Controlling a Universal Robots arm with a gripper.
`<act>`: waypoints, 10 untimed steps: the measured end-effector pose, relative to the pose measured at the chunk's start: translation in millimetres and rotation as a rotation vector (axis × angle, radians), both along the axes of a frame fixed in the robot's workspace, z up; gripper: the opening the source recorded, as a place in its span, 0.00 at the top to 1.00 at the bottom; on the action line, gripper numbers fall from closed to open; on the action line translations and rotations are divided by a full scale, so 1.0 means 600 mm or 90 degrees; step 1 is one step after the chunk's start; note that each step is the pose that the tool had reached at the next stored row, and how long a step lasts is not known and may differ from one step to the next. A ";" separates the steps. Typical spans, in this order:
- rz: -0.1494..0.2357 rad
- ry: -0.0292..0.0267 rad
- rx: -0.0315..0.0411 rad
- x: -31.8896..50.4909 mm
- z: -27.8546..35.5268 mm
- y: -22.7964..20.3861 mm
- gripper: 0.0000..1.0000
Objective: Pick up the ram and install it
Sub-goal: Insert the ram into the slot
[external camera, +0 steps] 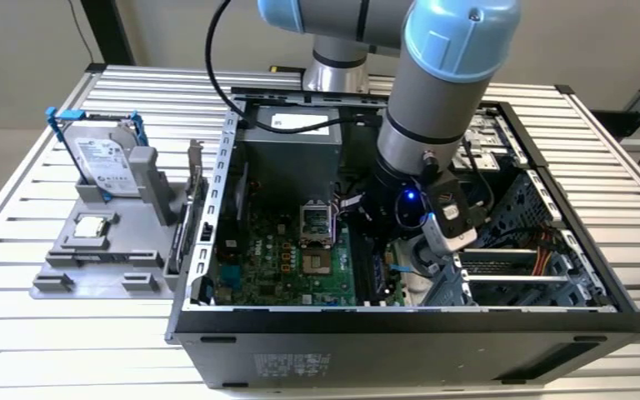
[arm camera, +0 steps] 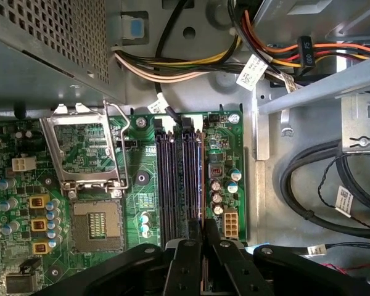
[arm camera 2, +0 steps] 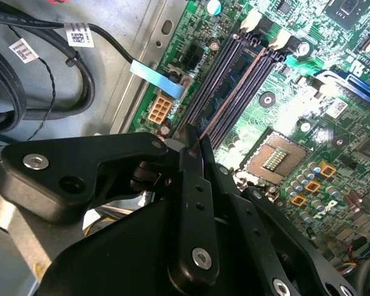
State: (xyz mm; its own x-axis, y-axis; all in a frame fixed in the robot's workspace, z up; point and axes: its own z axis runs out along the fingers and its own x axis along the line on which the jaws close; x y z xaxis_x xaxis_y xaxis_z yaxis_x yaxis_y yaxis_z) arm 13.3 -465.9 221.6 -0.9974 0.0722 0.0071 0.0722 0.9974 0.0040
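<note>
**Exterior view.** A black sheet-metal computer case (external camera: 409,337) lies open on the ribbed aluminium bench (external camera: 64,333), with the green motherboard (external camera: 281,258) flat on its floor. The grey, cylindrical arm (external camera: 437,92) is lowered into the case, and the claw (external camera: 426,260) is placed over the motherboard's edge on the exterior view's right. Well apart from the motherboard, on the exterior view's left, a grey holder (external camera: 97,258) carries a silver hard drive (external camera: 109,162) in a blue-edged frame and a small square chip (external camera: 92,225).

**Second wrist view.** The matte black, screw-fastened fingers (arm camera 2: 194,203) are clenched on the ram (arm camera 2: 201,161), of which a thin edge and the chip-covered face are seen. It is held above the long dark memory slots (arm camera 2: 234,80) of the motherboard. Black cables (arm camera 2: 80,92) are coiled just off the motherboard.

**First wrist view.** The ram (arm camera: 203,246) is held upright between the fingers, in line with the memory slots. An open square processor socket (arm camera: 97,225) and a perforated steel box (arm camera: 49,43) are seen on the motherboard's far side.
</note>
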 end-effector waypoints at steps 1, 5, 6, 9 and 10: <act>0.000 0.0000 0.0000 0.000 0.000 0.0000 1.00; 0.000 0.0000 -0.0003 0.000 -0.002 0.0001 1.00; 0.000 0.0001 -0.0009 0.000 -0.003 0.0000 1.00; 0.000 0.0003 -0.0017 0.000 -0.004 0.0000 1.00; 0.000 0.0006 -0.0019 0.000 -0.004 0.0000 1.00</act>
